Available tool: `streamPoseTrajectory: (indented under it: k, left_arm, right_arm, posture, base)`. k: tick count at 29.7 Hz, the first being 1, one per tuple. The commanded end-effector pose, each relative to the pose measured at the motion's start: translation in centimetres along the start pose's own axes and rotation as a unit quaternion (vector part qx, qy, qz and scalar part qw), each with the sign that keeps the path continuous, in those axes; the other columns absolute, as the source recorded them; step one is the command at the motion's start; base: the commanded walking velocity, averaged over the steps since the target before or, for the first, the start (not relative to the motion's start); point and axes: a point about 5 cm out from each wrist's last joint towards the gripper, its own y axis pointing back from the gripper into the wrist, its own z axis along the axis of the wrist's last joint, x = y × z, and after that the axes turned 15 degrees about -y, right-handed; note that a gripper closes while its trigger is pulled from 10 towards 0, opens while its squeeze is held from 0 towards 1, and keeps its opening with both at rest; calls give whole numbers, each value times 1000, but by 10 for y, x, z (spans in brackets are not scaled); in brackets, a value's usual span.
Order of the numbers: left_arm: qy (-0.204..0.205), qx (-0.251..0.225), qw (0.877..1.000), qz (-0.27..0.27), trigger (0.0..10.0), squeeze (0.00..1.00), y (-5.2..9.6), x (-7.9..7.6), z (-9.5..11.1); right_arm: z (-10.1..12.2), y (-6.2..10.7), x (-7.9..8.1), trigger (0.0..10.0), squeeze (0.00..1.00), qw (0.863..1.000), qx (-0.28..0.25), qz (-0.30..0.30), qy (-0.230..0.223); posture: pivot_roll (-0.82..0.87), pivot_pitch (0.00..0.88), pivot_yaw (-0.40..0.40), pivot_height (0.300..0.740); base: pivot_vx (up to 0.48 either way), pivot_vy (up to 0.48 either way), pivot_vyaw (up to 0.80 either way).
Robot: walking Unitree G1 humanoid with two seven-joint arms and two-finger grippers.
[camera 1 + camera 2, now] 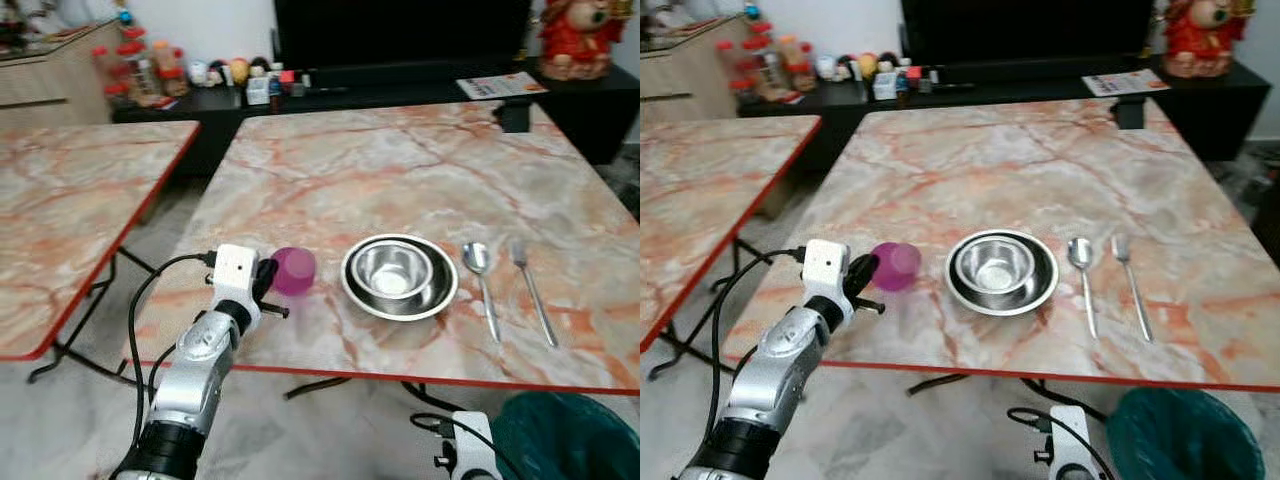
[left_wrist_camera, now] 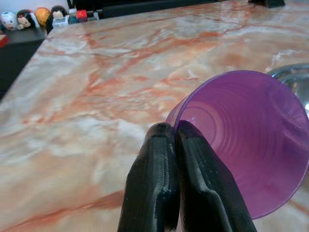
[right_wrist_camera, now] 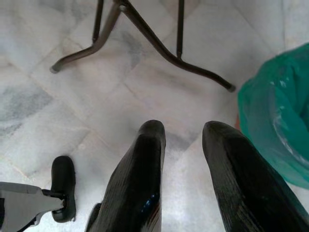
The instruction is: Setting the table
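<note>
Right claw [image 3: 181, 169] hangs low by the floor next to one green bin [image 3: 277, 130], fingers apart with nothing between them.

Up on the marble table [image 1: 400, 160], near the front edge, the left claw [image 2: 176, 140] is pinched shut on the rim of one purple cup [image 1: 293, 270]. One finger is inside the cup and one outside, and the cup is tipped over with its mouth toward the camera in the left wrist view.

Just right of the cup there's a steel bowl [image 1: 400, 277]. It looks like two bowls nested, but I can't say for sure. Right of that, one spoon [image 1: 480, 280], then one fork [image 1: 532, 290], lying side by side and not touching.

A second marble table [image 1: 70, 210] stands off to the left. At the far back is a dark low cabinet [image 1: 330, 95] with a row of small figurines [image 1: 235, 72] and one red plush toy [image 1: 575, 35].
</note>
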Motion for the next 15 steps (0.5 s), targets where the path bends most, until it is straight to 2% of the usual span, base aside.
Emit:
streamPoseTrajectory:
  k: [1,2,6,8,12,15]
  left_arm:
    - [-2,-5,1000,-14,10000,0,-3,6,15]
    - [-8,-5,999,-31,10000,0,-6,7,23]
    - [-2,10,999,-41,10000,0,-13,12,32]
    - [16,37,998,-52,10000,0,-27,21,41]
    - [31,46,996,-73,10000,0,-34,23,46]
    - [29,77,990,-111,10000,0,-42,23,49]
  right_arm:
    - [-3,0,9,10000,0,1000,5,8,-5]
    - [-5,1,11,10000,0,1000,5,9,-7]
    - [-6,1,13,10000,0,1000,6,9,-12]
    - [-8,2,15,10000,0,1000,8,5,-22]
    - [-9,2,15,10000,0,999,9,1,-31]
    - [-11,2,15,10000,0,999,9,-5,-42]
  posture:
    - [30,2,112,740]
    - [34,3,118,740]
    - [40,10,128,740]
    - [45,27,143,740]
    - [40,30,154,740]
    - [35,31,166,740]
  base:
    - [0,0,0]
    - [0,0,0]
    - [0,0,0]
    - [0,0,0]
    - [0,0,0]
    - [0,0,0]
